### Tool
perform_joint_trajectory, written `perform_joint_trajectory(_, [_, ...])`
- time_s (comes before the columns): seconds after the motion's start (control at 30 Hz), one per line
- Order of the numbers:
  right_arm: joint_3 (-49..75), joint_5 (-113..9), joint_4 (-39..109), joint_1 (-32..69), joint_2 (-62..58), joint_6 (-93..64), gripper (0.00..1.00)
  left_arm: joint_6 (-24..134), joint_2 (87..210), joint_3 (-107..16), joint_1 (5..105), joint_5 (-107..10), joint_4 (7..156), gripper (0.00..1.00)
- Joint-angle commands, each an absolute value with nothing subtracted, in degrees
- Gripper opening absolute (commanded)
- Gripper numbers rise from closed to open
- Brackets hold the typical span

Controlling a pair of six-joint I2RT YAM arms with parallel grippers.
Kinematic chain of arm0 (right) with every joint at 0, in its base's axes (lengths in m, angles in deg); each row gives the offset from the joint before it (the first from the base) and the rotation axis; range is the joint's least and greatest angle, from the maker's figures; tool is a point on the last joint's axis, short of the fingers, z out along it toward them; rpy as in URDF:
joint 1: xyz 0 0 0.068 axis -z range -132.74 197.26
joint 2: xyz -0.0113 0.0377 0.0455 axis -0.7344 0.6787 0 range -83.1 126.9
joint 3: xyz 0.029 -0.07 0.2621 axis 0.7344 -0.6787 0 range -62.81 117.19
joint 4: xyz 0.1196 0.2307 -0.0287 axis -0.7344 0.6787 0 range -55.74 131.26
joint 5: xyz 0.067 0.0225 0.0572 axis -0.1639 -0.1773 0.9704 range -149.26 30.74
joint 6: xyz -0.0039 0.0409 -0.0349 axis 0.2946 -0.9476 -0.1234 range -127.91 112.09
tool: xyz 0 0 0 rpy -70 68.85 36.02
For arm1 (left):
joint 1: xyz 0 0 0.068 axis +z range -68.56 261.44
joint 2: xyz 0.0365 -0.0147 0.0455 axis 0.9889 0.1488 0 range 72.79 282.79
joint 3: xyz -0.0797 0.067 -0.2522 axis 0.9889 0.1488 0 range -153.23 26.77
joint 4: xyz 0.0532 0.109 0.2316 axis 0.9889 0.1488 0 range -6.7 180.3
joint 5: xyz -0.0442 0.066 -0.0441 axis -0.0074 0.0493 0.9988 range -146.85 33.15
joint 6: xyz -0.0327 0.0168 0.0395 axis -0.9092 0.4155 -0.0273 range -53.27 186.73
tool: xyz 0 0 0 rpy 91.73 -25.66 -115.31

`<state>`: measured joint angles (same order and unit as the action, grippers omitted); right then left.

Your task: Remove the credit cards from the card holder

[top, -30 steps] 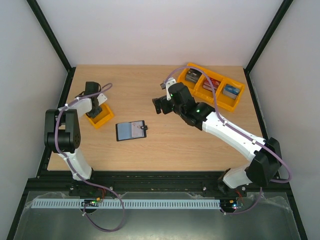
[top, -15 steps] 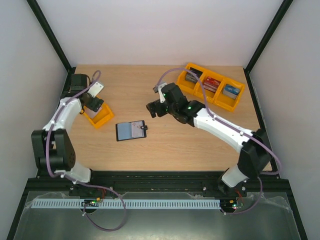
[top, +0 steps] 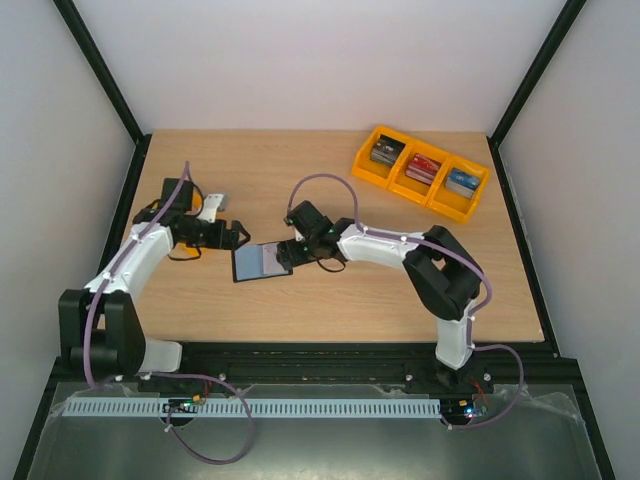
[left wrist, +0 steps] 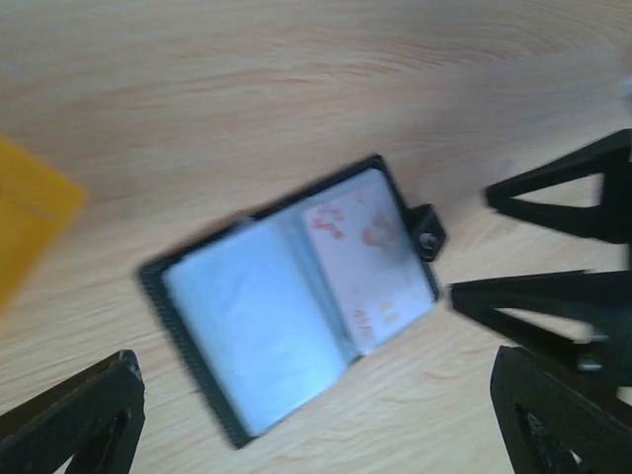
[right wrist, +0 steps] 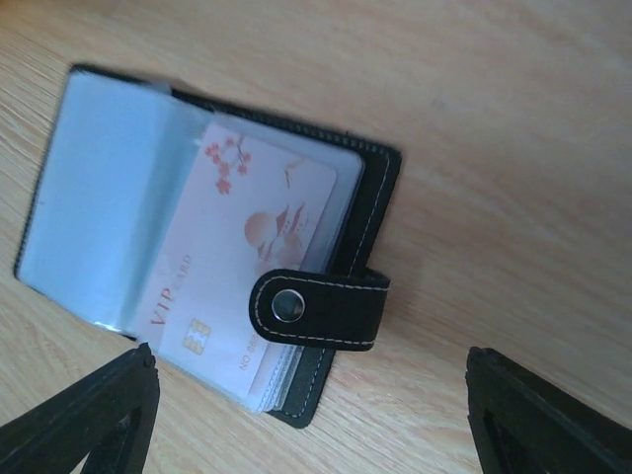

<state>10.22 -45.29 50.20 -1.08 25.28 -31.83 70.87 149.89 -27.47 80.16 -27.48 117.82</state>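
The card holder [top: 258,263] lies open and flat on the tabletop [top: 350,300], well away from every edge, with bare wood all round it. In the right wrist view it sits between the right fingers [right wrist: 94,415], which stand wide apart on either side and grasp nothing. A pale pink credit card [right wrist: 247,267] printed with red blossoms shows in the clear pocket of the half nearer those fingers. The black snap tab [right wrist: 318,308] is folded across that card's lower end.

The right gripper [top: 288,250] is low at the tab edge of the holder. In the left wrist view its two fingers are spread and close to the tab, though contact cannot be told. The left gripper [top: 235,236] is released and empty, its fingers [left wrist: 84,415] splayed wide. The holder lies just ahead of them. A small yellow tray [left wrist: 25,212] sits off to one side, apart from the holder. The three-compartment yellow tray [top: 400,172] of card stacks stands well beyond the right fingers, near the far right corner.

A second earlier, the left gripper was over the small yellow tray and the right arm was mid-table, nearer the three-compartment tray. Both have since swung in towards the holder from opposite sides. The holder has kept its place.
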Motion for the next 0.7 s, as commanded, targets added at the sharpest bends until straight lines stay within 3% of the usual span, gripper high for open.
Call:
perform_joint_trajectory(0.0, [11.85, -43.49, 48.01, -1.34, 28.81, -35.94, 0.81, 59.31, 153.78, -26.15, 76.28, -22.07, 115.51, 0.97])
perform_joint_trajectory(0.17, [12.47, -41.33, 47.16, -1.35, 31.99, -37.18, 0.78, 52.73, 159.92, -22.03, 77.65, -26.04, 112.17, 0.99])
perform_joint_trajectory(0.37, [13.47, -41.24, 47.61, -1.35, 33.79, -38.3, 0.72, 48.9, 156.94, -12.25, 78.37, -26.65, 105.5, 0.99])
perform_joint_trajectory(0.67, [12.3, -35.62, 45.45, -1.35, 35.65, -39.81, 0.61, 48.21, 162.36, -11.95, 79.81, -21.49, 102.81, 0.87])
